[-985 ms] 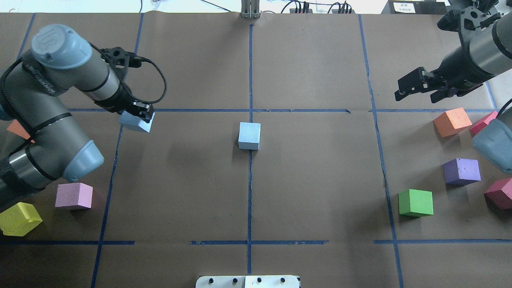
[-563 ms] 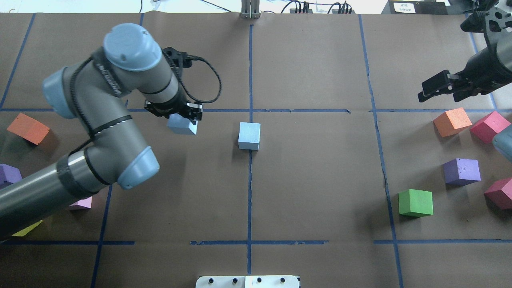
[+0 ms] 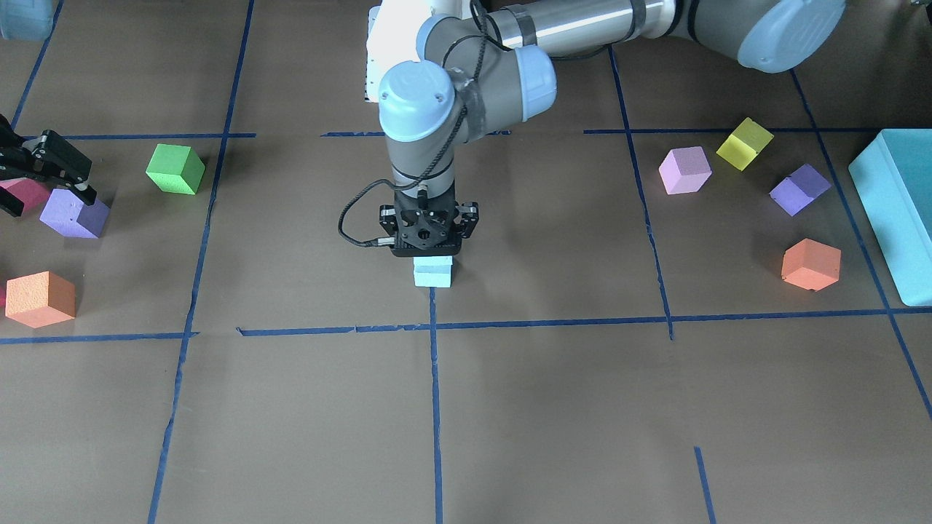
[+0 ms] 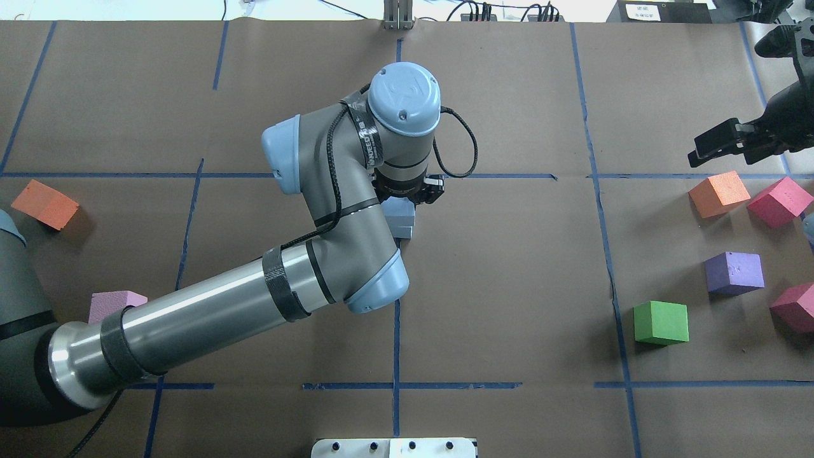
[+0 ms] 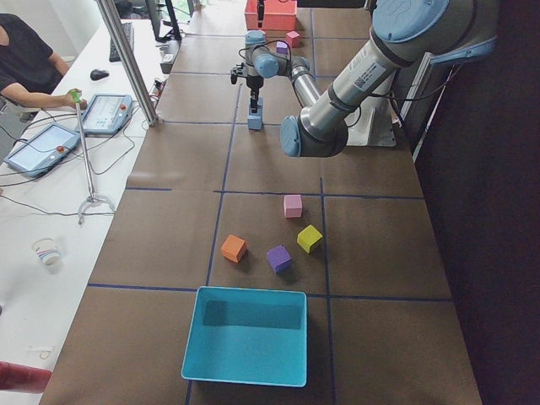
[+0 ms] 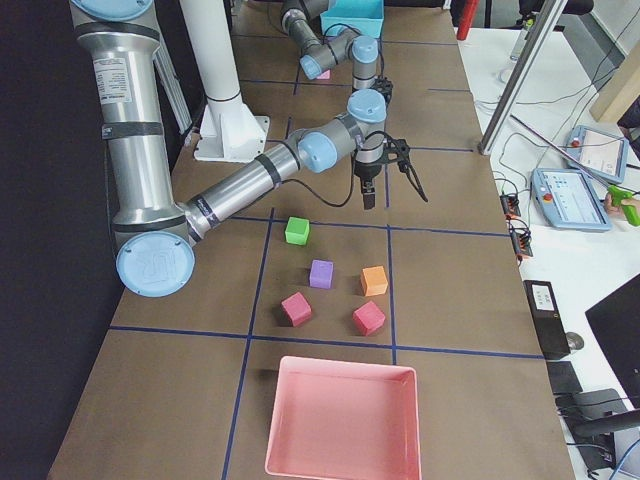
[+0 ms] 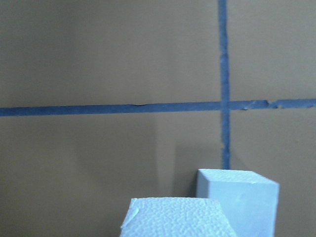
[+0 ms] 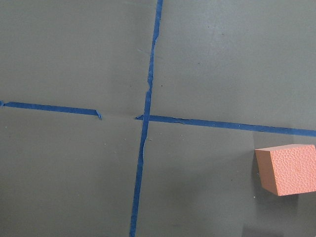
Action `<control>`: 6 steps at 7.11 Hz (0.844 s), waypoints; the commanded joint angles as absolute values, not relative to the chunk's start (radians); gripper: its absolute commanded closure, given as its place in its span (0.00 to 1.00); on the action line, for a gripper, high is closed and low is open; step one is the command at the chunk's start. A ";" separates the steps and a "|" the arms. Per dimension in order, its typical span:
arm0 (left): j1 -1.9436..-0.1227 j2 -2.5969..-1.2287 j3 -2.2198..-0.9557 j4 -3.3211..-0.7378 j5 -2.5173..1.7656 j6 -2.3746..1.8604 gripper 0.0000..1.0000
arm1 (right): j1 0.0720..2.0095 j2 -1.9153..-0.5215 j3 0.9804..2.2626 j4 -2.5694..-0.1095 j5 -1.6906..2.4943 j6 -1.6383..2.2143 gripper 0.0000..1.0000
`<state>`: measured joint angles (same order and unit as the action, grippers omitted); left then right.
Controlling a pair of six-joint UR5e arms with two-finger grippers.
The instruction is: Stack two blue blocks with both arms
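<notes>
My left gripper (image 3: 431,253) points straight down at the table's centre, shut on one pale blue block (image 3: 435,263). That block sits directly over the second blue block (image 3: 434,280), which rests on the centre tape line. I cannot tell if they touch. In the overhead view the left wrist hides most of both blocks (image 4: 403,228). The left wrist view shows the held block (image 7: 175,217) in front and the lower block (image 7: 237,200) slightly to its right. My right gripper (image 4: 722,143) hovers open and empty at the far right, beyond the orange cube (image 4: 718,193).
Green (image 4: 661,322), purple (image 4: 734,272) and red (image 4: 779,201) cubes lie on the right side. An orange cube (image 4: 44,203) and a pink cube (image 4: 114,298) lie on the left. A teal box (image 3: 892,211) and a pink tray (image 6: 342,420) stand at the table's ends.
My left arm has carried the blue block rightward from the left of the table to over the centre block. My right gripper has drawn back further to the right.
</notes>
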<state>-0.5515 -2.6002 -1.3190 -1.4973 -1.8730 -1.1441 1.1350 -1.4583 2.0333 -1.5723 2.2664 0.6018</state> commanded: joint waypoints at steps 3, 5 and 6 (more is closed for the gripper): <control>-0.538 -2.606 -1.305 -1.499 -1.820 -1.134 0.93 | 1.134 -1.460 2.031 -1.572 2.266 0.603 0.00; -0.541 -2.606 -1.305 -1.502 -1.815 -1.132 0.93 | 1.134 -1.460 2.031 -1.572 2.266 0.603 0.00; -0.543 -2.606 -1.305 -1.502 -1.813 -1.121 0.93 | 1.134 -1.460 2.031 -1.572 2.266 0.603 0.00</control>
<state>-0.5413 -2.6062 -1.3055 -1.5013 -1.8162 -1.1300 1.1337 -1.4603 2.0310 -1.5723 2.2657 0.6028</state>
